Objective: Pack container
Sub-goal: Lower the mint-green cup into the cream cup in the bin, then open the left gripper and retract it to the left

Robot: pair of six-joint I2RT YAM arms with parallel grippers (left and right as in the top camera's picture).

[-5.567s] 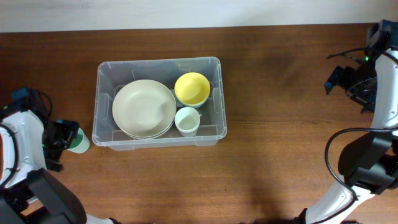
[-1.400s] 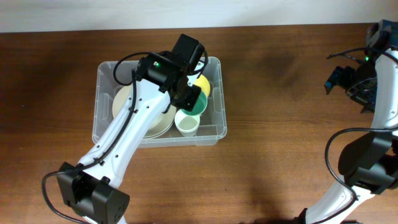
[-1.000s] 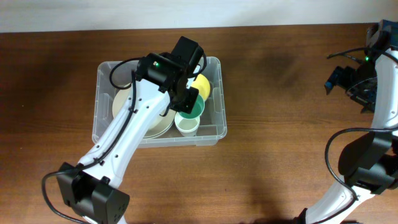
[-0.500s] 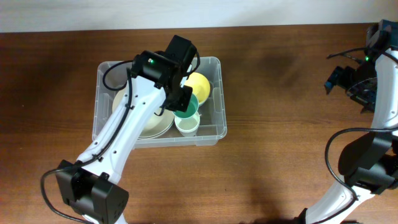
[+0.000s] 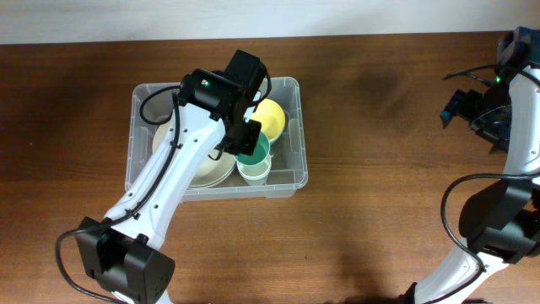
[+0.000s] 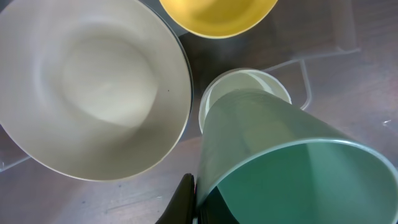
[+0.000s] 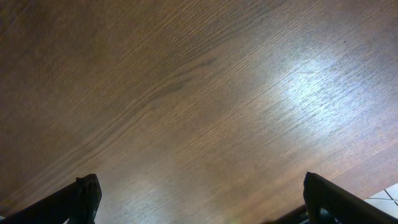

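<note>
The clear container (image 5: 133,135) stands left of centre on the table. Inside lie a cream bowl (image 5: 207,169), a yellow bowl (image 5: 272,116) and a white cup (image 5: 255,174). My left gripper (image 5: 245,139) is shut on the wall of a green cup (image 5: 256,153), which hangs tilted just over the white cup. In the left wrist view the green cup (image 6: 280,162) fills the lower right, its base at the white cup (image 6: 249,84), with my left gripper (image 6: 199,202) pinching its rim. My right gripper (image 7: 202,202) stands open over bare wood at the far right (image 5: 472,105).
The left arm (image 5: 177,186) reaches across the container from the front left and hides part of the cream bowl. The cream bowl (image 6: 93,87) and yellow bowl (image 6: 217,12) sit close beside the cups. Wooden table (image 5: 380,194) surrounds the container.
The left gripper has carried the green cup from the table left of the container to over the white cup. The right arm has not moved.
</note>
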